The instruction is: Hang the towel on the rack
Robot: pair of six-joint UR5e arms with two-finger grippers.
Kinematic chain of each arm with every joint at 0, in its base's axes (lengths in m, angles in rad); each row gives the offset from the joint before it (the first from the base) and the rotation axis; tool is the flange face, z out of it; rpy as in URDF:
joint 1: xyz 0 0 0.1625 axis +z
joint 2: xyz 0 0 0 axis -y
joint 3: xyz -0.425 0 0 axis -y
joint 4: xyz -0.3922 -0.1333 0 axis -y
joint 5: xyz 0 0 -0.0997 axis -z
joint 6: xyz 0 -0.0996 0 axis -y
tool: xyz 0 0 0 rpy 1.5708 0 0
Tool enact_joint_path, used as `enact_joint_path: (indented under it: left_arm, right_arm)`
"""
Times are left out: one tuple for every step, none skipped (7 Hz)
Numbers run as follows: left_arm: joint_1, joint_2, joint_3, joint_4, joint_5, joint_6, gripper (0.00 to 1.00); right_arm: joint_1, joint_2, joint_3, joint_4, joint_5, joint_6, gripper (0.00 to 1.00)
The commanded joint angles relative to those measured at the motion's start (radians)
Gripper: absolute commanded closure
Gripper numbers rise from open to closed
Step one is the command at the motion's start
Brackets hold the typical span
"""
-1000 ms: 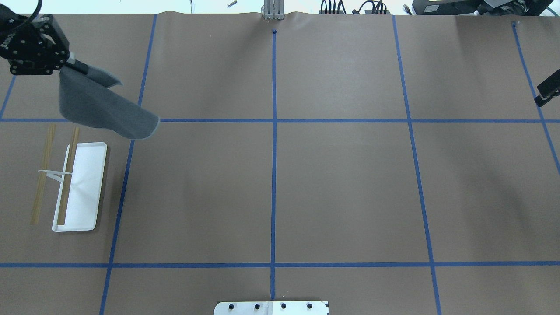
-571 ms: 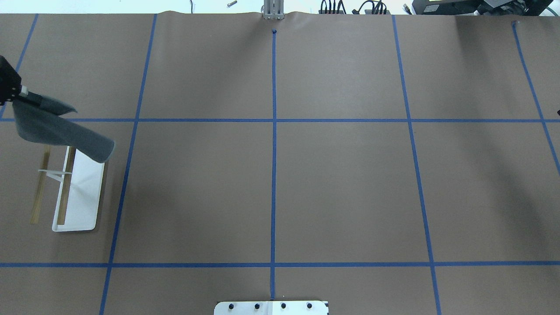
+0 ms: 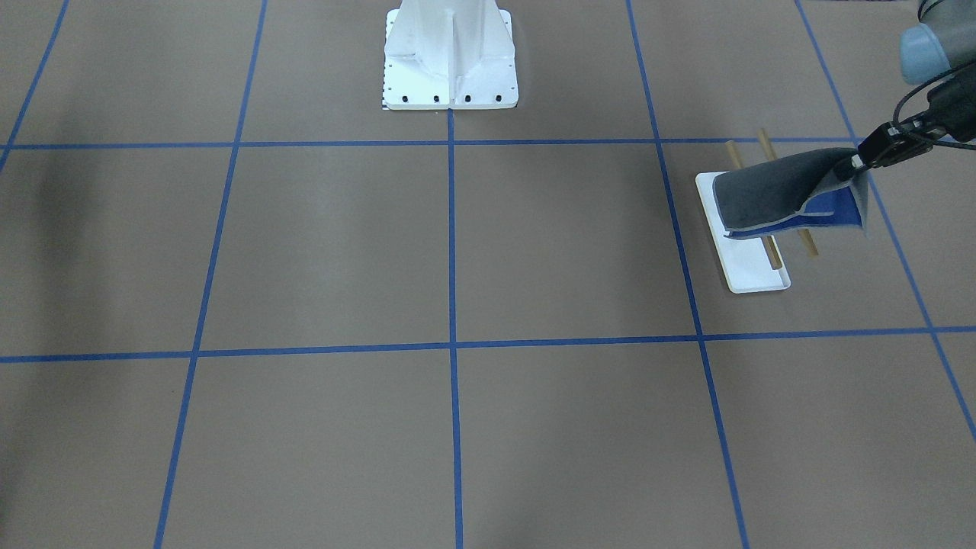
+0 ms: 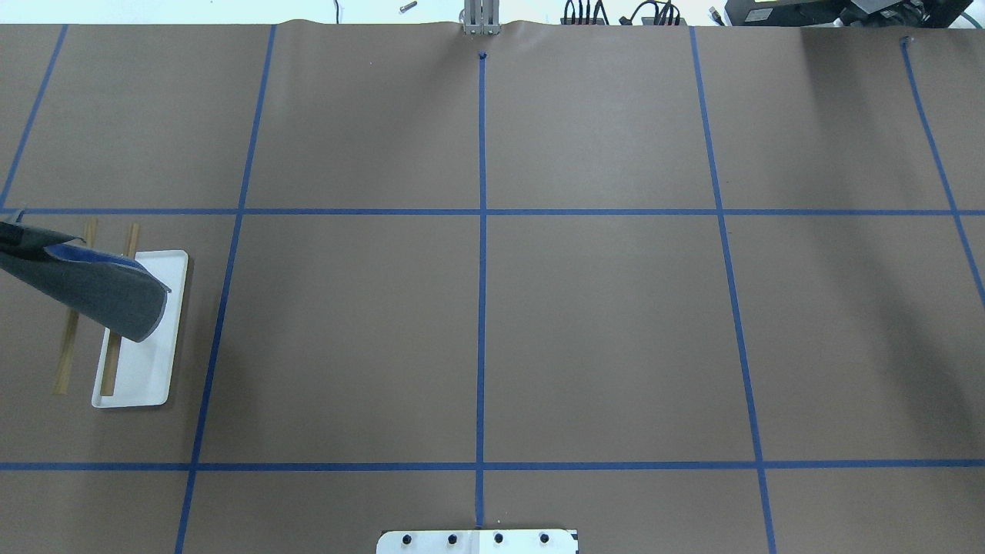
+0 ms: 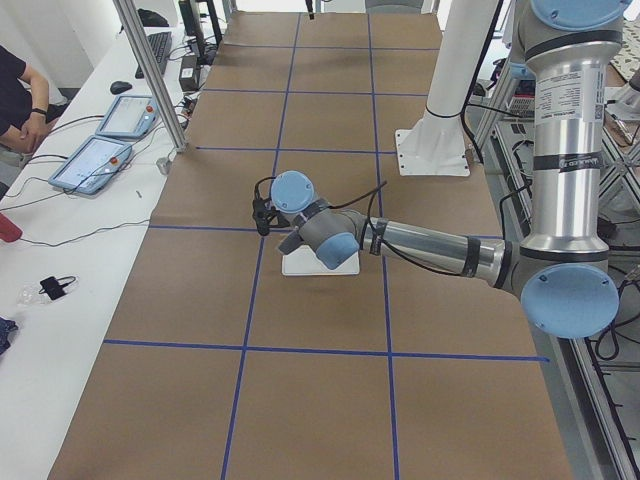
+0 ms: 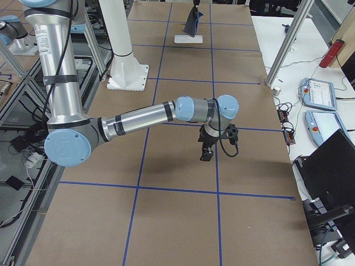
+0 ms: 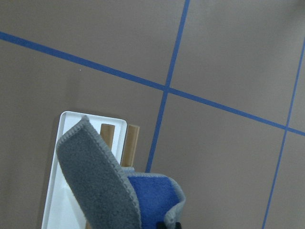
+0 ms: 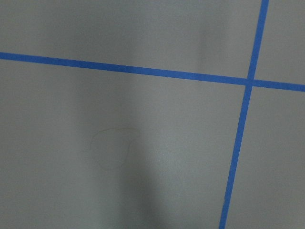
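Left tool: pinching towel corner, cloth spread above rack. Step: draping. Next move likely needs lowering onto bars, then release.

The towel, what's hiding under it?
Under the towel sits the rack. The ends of its two wooden bars and parts of its white tray poke out. The bars' middles and whatever joins them are covered.
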Motion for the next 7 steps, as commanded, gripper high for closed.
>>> enact_joint_path:
  left_arm:
    - [0.020, 0.057, 0.007, -0.022, -0.001, -0.001, 1.00]
    - [0.043, 0.054, 0.010, -0.019, 0.002, -0.012, 1.00]
    - [0.069, 0.051, 0.011, -0.017, 0.035, -0.013, 1.00]
    - [0.094, 0.051, 0.013, -0.016, 0.052, -0.014, 1.00]
    - [0.115, 0.045, 0.014, -0.016, 0.080, -0.014, 1.00]
    - [0.130, 0.037, 0.022, -0.016, 0.104, -0.007, 0.32]
    - [0.135, 0.037, 0.027, -0.017, 0.161, 0.000, 0.17]
  right_arm:
    - [0.004, -0.011, -0.003, 0.001, -0.002, 0.004, 0.00]
    - [0.005, -0.009, -0.003, 0.003, 0.001, 0.004, 0.00]
    - [0.005, -0.011, -0.001, 0.003, 0.006, 0.002, 0.00]
    - [0.005, -0.009, -0.004, 0.008, 0.001, 0.004, 0.00]
    - [0.005, -0.011, -0.004, 0.008, 0.001, 0.004, 0.00]
    - [0.005, -0.011, -0.009, 0.011, -0.004, 0.004, 0.00]
    - [0.005, -0.002, -0.007, 0.015, -0.005, 0.002, 0.00]
